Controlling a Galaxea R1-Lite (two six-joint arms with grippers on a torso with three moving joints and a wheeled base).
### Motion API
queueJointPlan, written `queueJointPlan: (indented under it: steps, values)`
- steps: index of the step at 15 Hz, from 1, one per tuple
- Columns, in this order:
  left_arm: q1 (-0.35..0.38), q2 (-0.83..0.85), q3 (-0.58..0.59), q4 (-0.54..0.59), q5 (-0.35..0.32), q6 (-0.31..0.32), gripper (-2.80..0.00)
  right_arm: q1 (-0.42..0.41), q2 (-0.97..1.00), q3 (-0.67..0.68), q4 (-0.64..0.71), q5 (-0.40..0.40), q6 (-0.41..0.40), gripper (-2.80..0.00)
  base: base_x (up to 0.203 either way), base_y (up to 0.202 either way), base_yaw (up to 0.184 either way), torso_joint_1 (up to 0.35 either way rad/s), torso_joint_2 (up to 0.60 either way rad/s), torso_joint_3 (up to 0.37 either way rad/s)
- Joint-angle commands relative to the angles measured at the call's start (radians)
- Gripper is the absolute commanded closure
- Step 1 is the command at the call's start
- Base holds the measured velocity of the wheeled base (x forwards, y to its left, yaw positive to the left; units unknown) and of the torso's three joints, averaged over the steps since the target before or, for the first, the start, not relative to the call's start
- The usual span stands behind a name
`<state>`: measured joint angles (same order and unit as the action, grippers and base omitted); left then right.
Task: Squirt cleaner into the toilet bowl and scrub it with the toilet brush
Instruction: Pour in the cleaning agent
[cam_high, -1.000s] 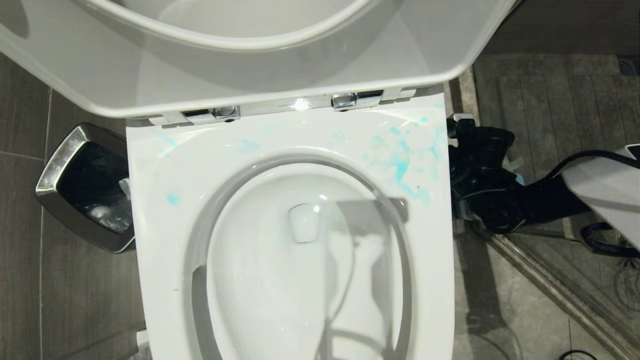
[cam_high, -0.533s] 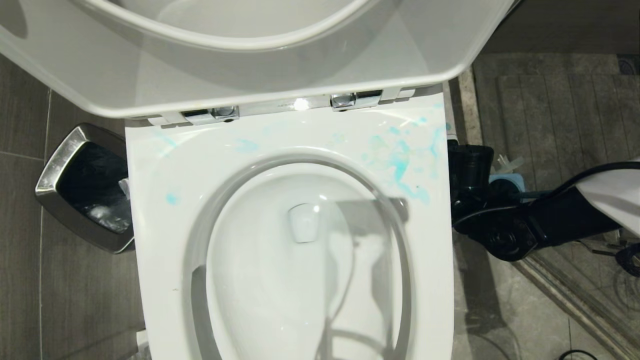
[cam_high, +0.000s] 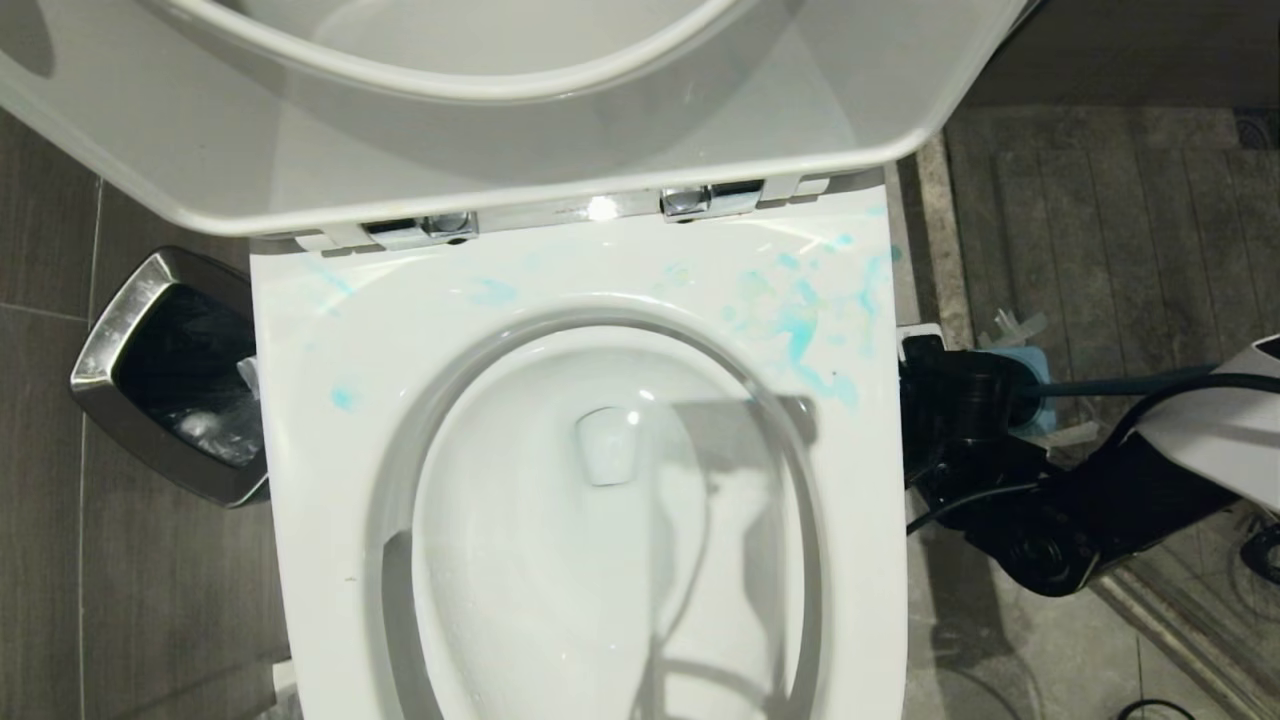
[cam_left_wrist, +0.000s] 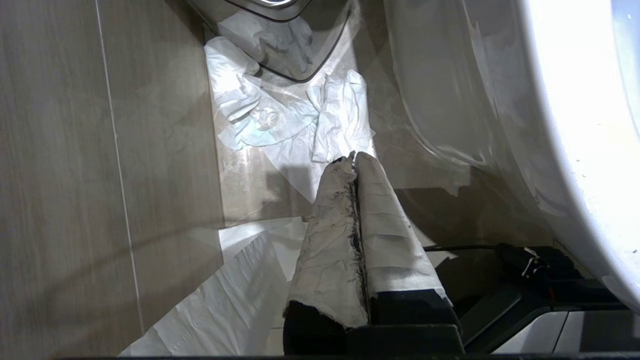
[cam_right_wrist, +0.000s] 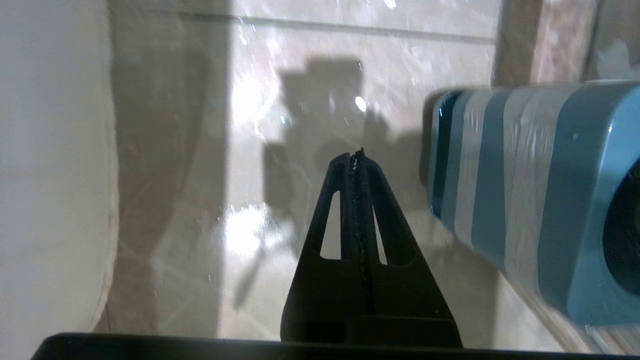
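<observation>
Dropping toward six o'clock beside the bowl (cam_high: 860, 560), right gripper (cam_right_wrist: 356, 155) is staying closed, empty, near the blue holder (cam_right_wrist: 540, 200).

Your right gripper (cam_right_wrist: 356, 155) has only a narrow floor gap: the white ceramic toilet bowl (cam_high: 880, 520) crowds its left, the taped blue-grey square brush holder (cam_right_wrist: 530, 195) its right.

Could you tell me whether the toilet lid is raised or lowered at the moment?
Raised: the lid stands up behind the open toilet bowl.
</observation>
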<state>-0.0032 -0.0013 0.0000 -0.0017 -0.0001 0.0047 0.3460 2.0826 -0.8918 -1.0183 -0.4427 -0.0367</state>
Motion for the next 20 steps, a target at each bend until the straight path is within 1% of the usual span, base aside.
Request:
queueJointPlan:
  steps: [1,3,4,6,7,9,14,16,20]
  values:
    - [0.000,0.001,0.000,0.000,0.000,0.000,0.00,-0.048,0.054,0.053,-0.147,0.077,-0.013,0.00,0.000,0.000,0.000,0.000,0.00,0.000]
    - [0.000,0.001,0.000,0.000,0.000,0.000,0.00,-0.078,0.103,0.053,-0.232,0.145,-0.031,0.00,0.000,0.000,0.000,0.000,0.00,0.000]
    - [0.002,0.001,0.000,0.000,0.000,0.000,0.00,-0.085,0.119,0.042,-0.270,0.187,-0.035,-2.80,0.000,0.000,0.000,0.000,0.00,0.000]
    - [0.000,0.001,0.000,0.000,0.000,0.000,0.00,-0.094,0.149,0.035,-0.328,0.269,-0.039,-2.80,0.000,0.000,0.000,0.000,0.00,0.000]
    - [0.000,0.001,0.000,0.000,0.000,0.000,0.00,-0.094,0.162,0.022,-0.348,0.286,-0.042,-2.80,0.000,0.000,0.000,0.000,0.00,0.000]
    - [0.000,0.001,0.000,0.000,0.000,0.000,0.00,-0.093,0.181,-0.015,-0.366,0.292,-0.043,-2.80,0.000,0.000,0.000,0.000,0.00,0.000]
    - [0.000,0.001,0.000,0.000,0.000,0.000,0.00,-0.079,0.267,-0.183,-0.381,0.300,-0.042,-2.80,0.000,0.000,0.000,0.000,0.00,0.000]
    - [0.000,0.001,0.000,0.000,0.000,0.000,0.00,-0.062,0.317,-0.244,-0.438,0.305,-0.048,-2.80,0.000,0.000,0.000,0.000,0.00,0.000]
    - [0.000,0.001,0.000,0.000,0.000,0.000,0.00,-0.025,0.390,-0.320,-0.510,0.319,-0.072,-2.80,0.000,0.000,0.000,0.000,0.00,0.000]
